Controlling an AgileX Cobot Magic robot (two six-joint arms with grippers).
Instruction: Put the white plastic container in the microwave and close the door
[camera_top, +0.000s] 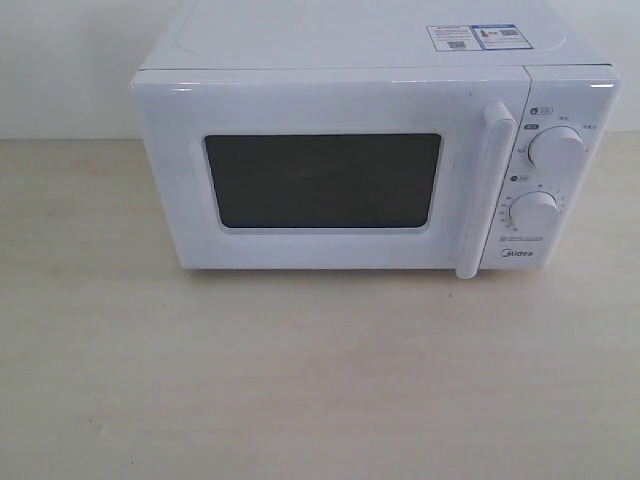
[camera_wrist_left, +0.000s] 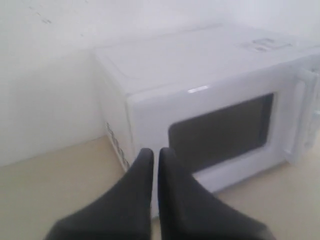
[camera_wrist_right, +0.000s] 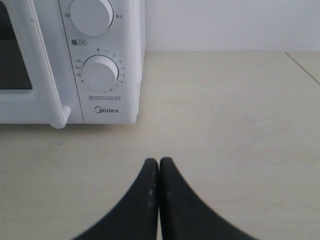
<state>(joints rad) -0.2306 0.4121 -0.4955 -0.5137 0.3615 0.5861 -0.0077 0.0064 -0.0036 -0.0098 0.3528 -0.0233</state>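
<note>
The white Midea microwave stands at the back of the table with its door closed. The door's dark window shows nothing clear inside, and its tall white bar handle sits beside two round dials. The white plastic container is out of view in every frame. My left gripper is shut and empty, off the microwave's left front corner. My right gripper is shut and empty above the table, in front of and to the right of the control panel. Neither gripper shows in the exterior view.
The pale wooden table stretches in front of the microwave. A white wall stands behind it. Stickers lie on the microwave's top. A table seam or edge runs at the far right in the right wrist view.
</note>
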